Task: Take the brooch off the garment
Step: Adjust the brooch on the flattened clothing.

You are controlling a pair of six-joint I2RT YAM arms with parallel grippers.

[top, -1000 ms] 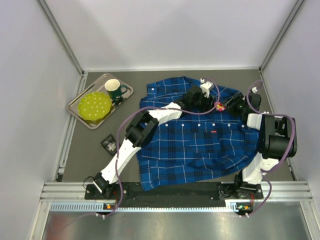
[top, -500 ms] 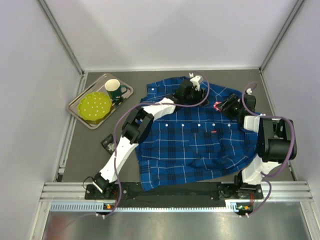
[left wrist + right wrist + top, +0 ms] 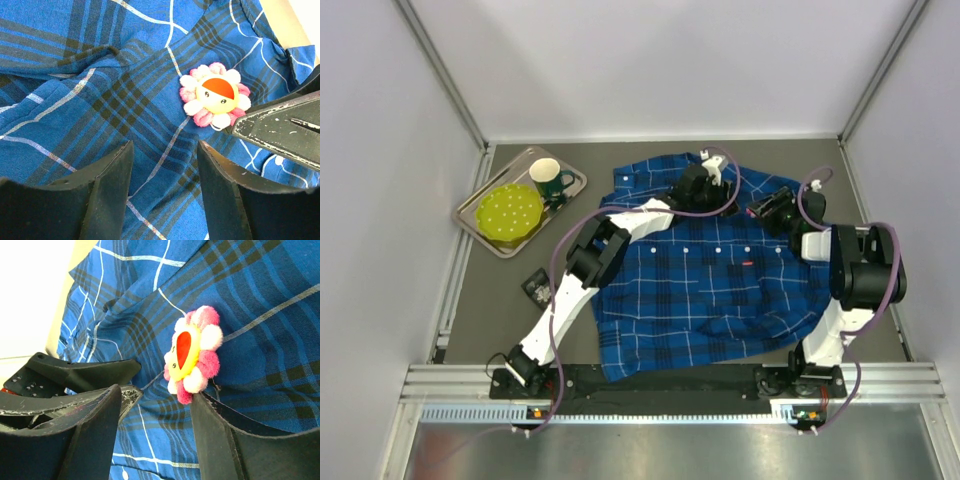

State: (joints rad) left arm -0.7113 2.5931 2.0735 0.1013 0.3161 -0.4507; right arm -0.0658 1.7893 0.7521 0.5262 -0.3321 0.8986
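At the far left you see a metal tray (image 3: 480, 234) holding a yellow-green plate (image 3: 510, 212) and a dark green mug (image 3: 550, 178), with a small black object (image 3: 536, 289) on the table nearer you. The garment (image 3: 720, 290), a blue plaid shirt, lies spread across the middle of the table. Your left gripper (image 3: 165, 150) hovers over its far part near the collar, fingers spread and grasping nothing. The brooch (image 3: 215, 97), a yellow smiling face ringed by pink and white petals, sits on the cloth just right of that gripper. Your right gripper (image 3: 159, 392) is also released, one fingertip (image 3: 200, 396) touching or just beside the brooch's petals.
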